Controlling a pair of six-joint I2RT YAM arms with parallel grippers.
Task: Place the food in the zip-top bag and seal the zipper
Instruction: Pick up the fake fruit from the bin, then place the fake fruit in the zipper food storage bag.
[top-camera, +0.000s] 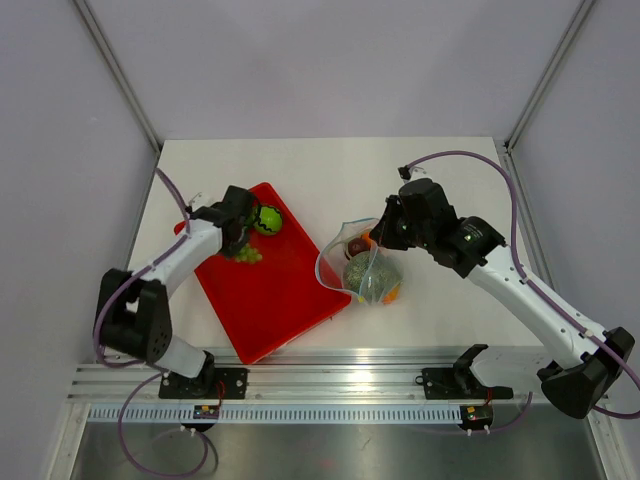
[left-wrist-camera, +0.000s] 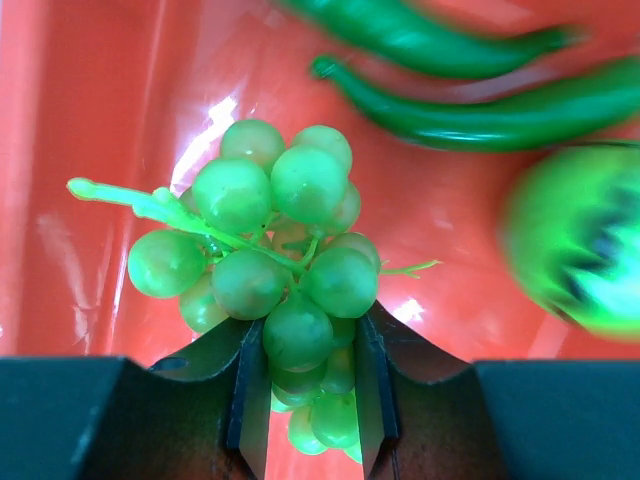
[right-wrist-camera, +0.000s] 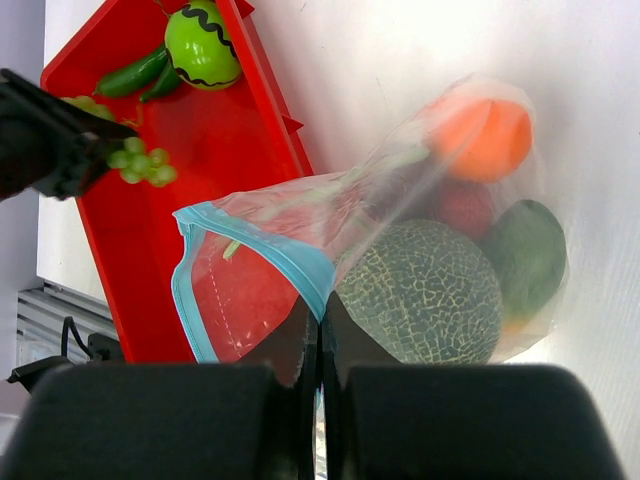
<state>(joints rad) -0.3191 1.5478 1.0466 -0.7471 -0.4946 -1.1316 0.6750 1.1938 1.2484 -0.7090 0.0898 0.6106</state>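
Left of centre in the top view, over the red tray (top-camera: 270, 300), the left gripper (left-wrist-camera: 310, 340) pinches a glossy pale-green grape bunch (left-wrist-camera: 275, 230). Right of centre, the right gripper (right-wrist-camera: 320, 320) clamps the blue zipper (right-wrist-camera: 290, 258) of the clear, crinkled, fruit-filled zip-top bag (right-wrist-camera: 420, 230).

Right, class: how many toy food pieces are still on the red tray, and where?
4. The grape bunch within the left pincer; two long green vegetables at the red tray's far end; a round green zigzag-striped fruit beside them. The left arm may hide more.
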